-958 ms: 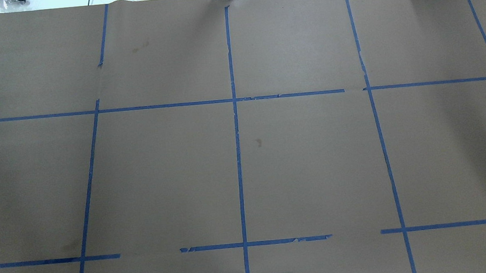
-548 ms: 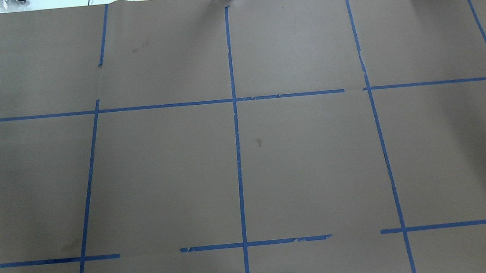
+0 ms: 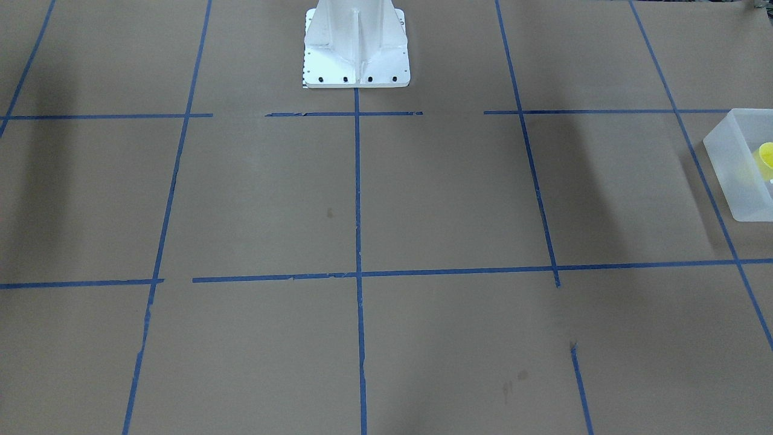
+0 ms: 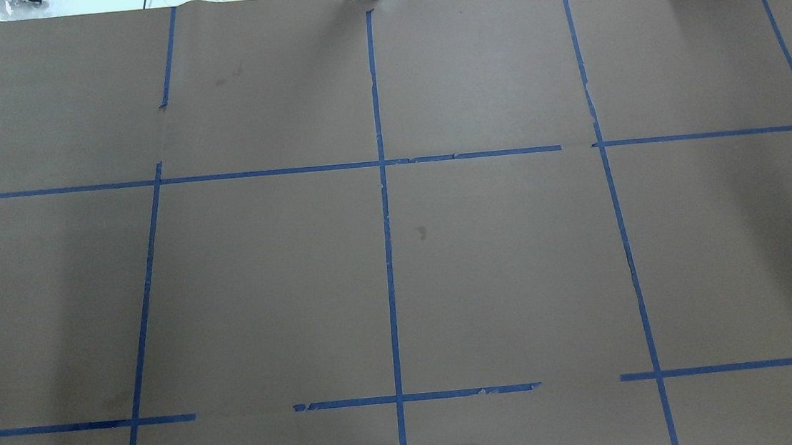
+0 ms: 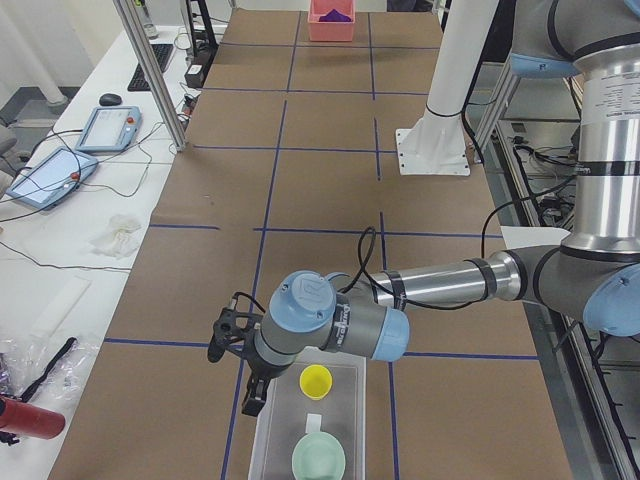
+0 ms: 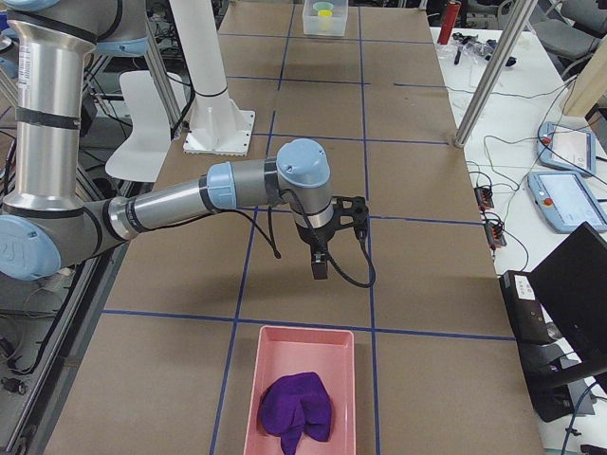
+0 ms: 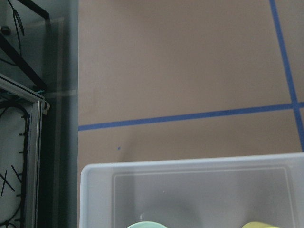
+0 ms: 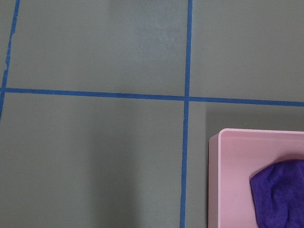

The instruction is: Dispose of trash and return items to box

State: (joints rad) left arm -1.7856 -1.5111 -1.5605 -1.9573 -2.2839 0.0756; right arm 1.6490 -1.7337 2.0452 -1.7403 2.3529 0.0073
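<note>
The frosted box sits at the table's left end, also in the front view and the left wrist view. In it stand the yellow cup and the pale green bowl. The cup also shows in the front view. My left gripper hangs at the box's far corner, just beside it; it is open. My right gripper hangs over bare table just beyond a pink tray; it is open too.
The pink tray holds a crumpled purple cloth and also shows in the right wrist view. The white robot base stands at the table's middle edge. Blue tape lines grid the brown paper.
</note>
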